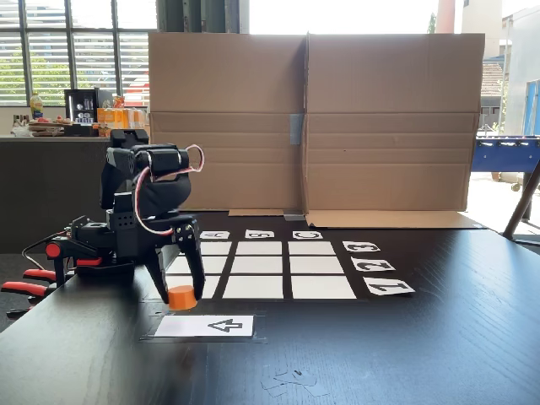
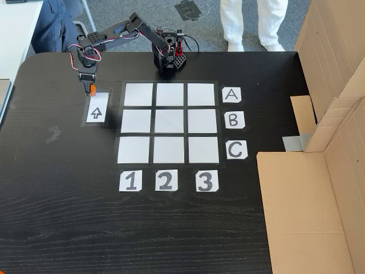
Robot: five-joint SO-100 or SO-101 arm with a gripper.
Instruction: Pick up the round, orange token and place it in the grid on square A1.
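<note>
Token (image 1: 182, 297) first: small orange cylinder sitting low between my gripper's (image 1: 182, 291) two black fingers, at the far edge of the arrow card (image 1: 205, 326), which lies nearest the camera in the front fixed view. From here I read the jaws as narrowed around it, a finger on each side, but I cannot tell whether it is lifted or resting on the table (image 1: 354, 354). In the high fixed view the token (image 2: 91, 89) shows as an orange spot under the gripper (image 2: 91, 88), at the top end of the arrow card (image 2: 96, 108), just left of the grid (image 2: 169, 123). Judging by this, I am at the grasp step; nothing placed yet. Beyond the card, the grid's nine white cells are all bare. Square A1 (image 2: 138, 95) I take as the top-left cell in the high view, in line with the A card (image 2: 230, 95) and the 1 card (image 2: 130, 181); it is the cell nearest the token. Next move, as I see it: confirm the hold, lift clear, swing a short way toward that corner cell, lower and release. Risk: the token slipping from the fingertips. Farthest back, the arm's base (image 2: 169, 57), then the cardboard wall (image 1: 312, 118).
</note>
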